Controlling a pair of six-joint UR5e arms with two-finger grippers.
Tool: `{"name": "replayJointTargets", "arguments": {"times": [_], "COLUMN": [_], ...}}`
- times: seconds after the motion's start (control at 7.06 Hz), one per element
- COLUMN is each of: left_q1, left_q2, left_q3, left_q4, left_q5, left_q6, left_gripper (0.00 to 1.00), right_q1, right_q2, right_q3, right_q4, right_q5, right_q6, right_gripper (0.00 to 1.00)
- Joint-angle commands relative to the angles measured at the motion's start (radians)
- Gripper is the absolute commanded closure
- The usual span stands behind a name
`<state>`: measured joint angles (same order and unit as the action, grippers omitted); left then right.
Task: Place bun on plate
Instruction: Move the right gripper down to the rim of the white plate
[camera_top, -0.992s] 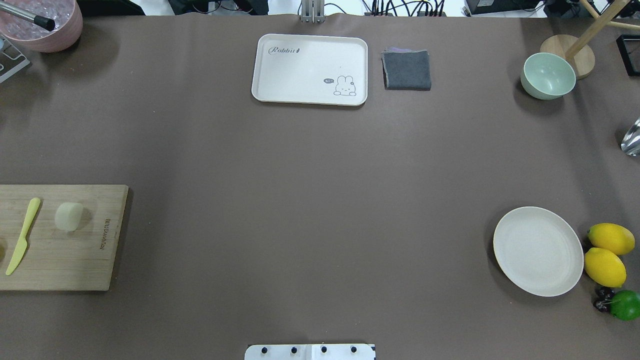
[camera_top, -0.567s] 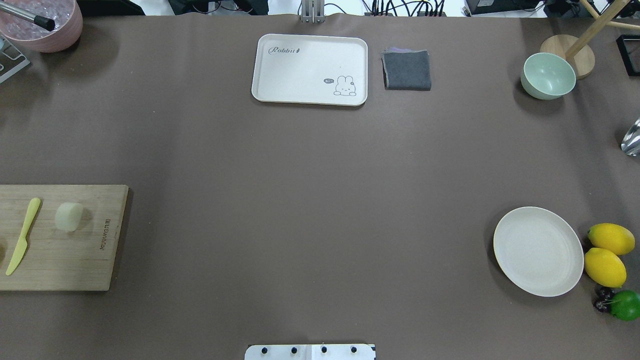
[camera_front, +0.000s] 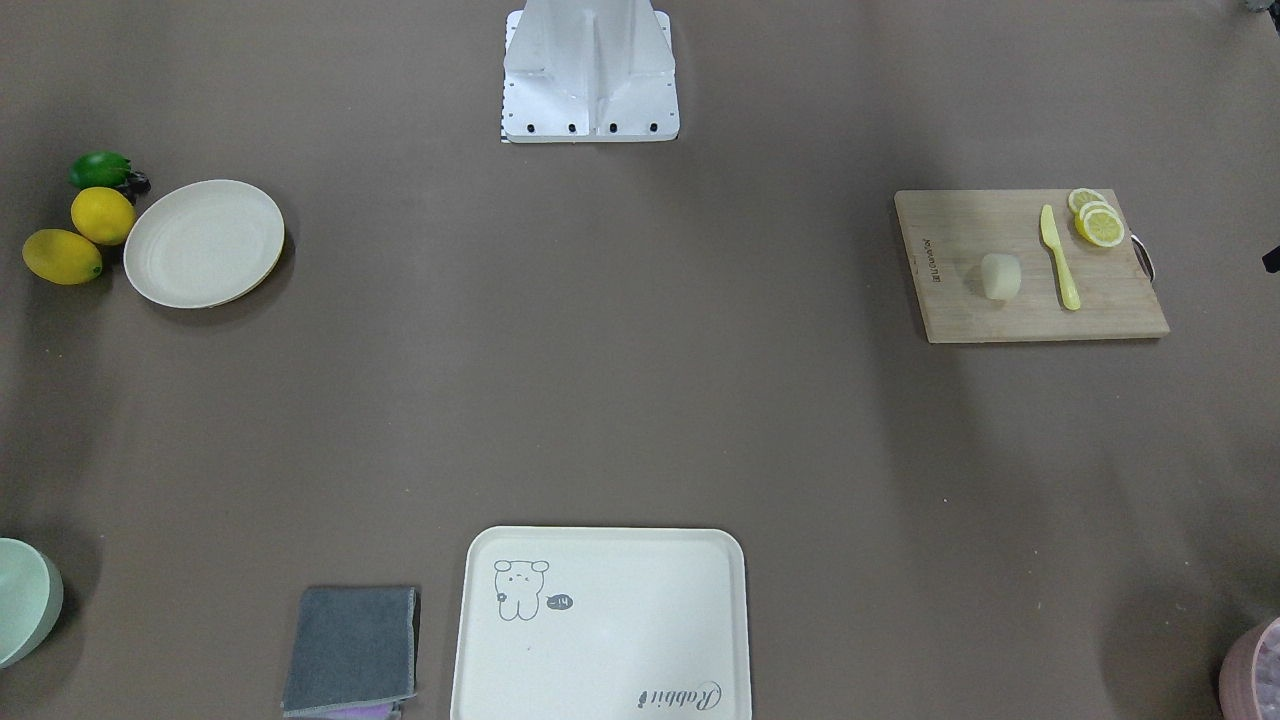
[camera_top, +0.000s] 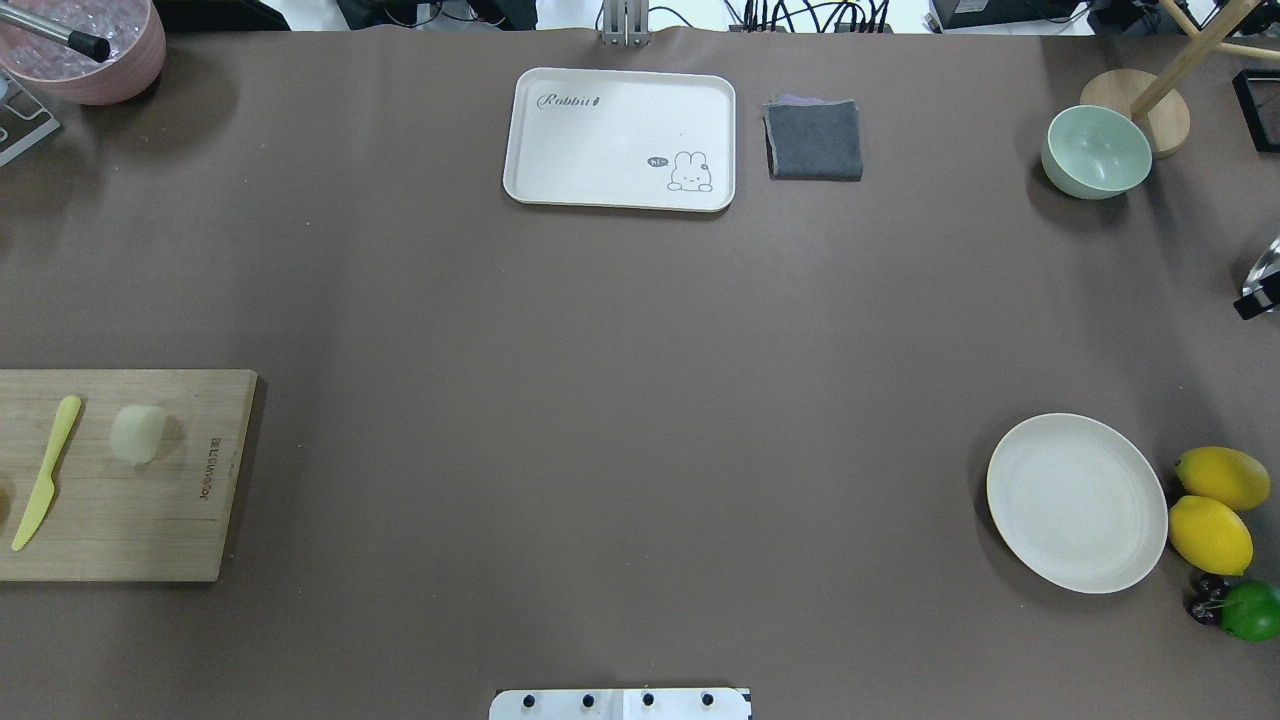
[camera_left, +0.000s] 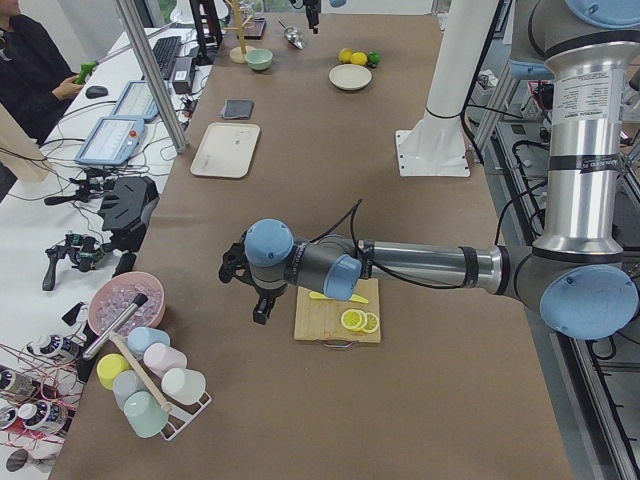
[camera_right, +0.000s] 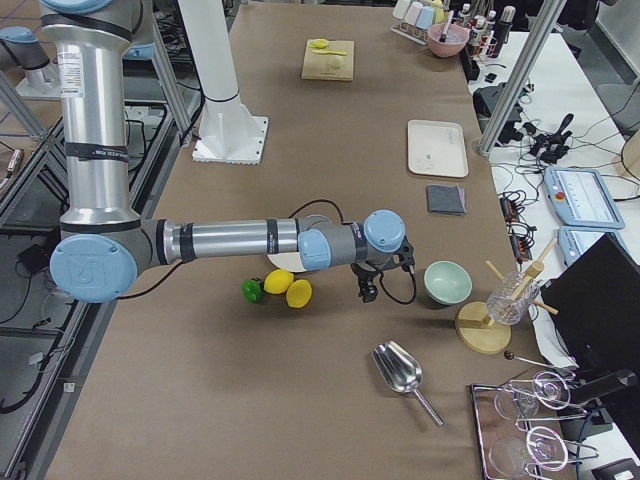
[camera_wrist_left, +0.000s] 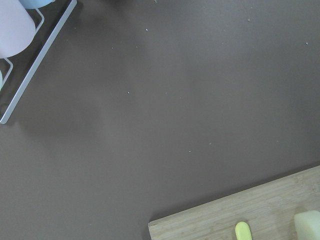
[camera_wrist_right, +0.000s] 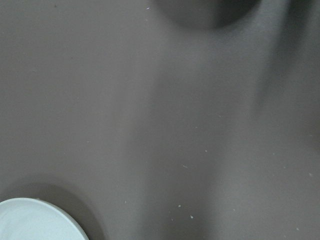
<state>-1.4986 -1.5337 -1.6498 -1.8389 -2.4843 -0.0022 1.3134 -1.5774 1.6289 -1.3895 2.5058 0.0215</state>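
The bun (camera_top: 138, 433), a small pale rounded lump, lies on the wooden cutting board (camera_top: 150, 530) at the table's left edge, and its corner shows in the left wrist view (camera_wrist_left: 307, 225). Far across on the right sits the round cream plate (camera_top: 1077, 503), with nothing on it. My left gripper (camera_left: 260, 308) hovers over bare table just past the board's outer end; I cannot tell whether it is open or shut. My right gripper (camera_right: 366, 288) hangs between the plate and the green bowl (camera_right: 447, 282), its state unreadable too.
A yellow knife (camera_top: 45, 470) and lemon slices (camera_front: 1097, 218) share the board. Two lemons (camera_top: 1210, 535) and a lime (camera_top: 1250, 610) crowd the plate's right side. At the back stand a rabbit tray (camera_top: 620, 140), grey cloth (camera_top: 813, 140) and pink bowl (camera_top: 90, 50).
A small black part has come into the overhead view at its right edge, near the metal scoop. The bun, plate and other objects have not moved.
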Motion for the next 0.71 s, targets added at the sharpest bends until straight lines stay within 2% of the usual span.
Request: {"name": "replayJointTargets", "arguments": {"times": [0.0, 0.14, 0.28, 0.42, 0.57], "left_q1": [0.015, 0.020, 0.020, 0.020, 0.020], "left_q2": [0.000, 0.000, 0.000, 0.000, 0.000], "left_q3": [-0.004, -0.007, -0.010, -0.013, -0.021], "left_q4": [-0.002, -0.003, -0.003, -0.003, -0.003], "left_q5": [0.001, -0.004, -0.007, -0.007, -0.008], "left_q6": [-0.001, -0.001, -0.002, -0.001, -0.005], "left_gripper": [0.02, 0.02, 0.02, 0.02, 0.02], "right_q1": [-0.124, -0.143, -0.181, -0.212, -0.236], "right_q2": [-0.027, -0.027, -0.021, -0.018, -0.047], "right_q3": [-0.003, 0.000, -0.001, 0.017, 0.014], "right_q4": [0.128, 0.129, 0.129, 0.142, 0.235], "right_q5": [-0.031, -0.028, -0.030, -0.030, -0.042], "right_q6": [0.037, 0.041, 0.102, 0.186, 0.221], "right_gripper": [0.05, 0.06, 0.13, 0.15, 0.15]}}
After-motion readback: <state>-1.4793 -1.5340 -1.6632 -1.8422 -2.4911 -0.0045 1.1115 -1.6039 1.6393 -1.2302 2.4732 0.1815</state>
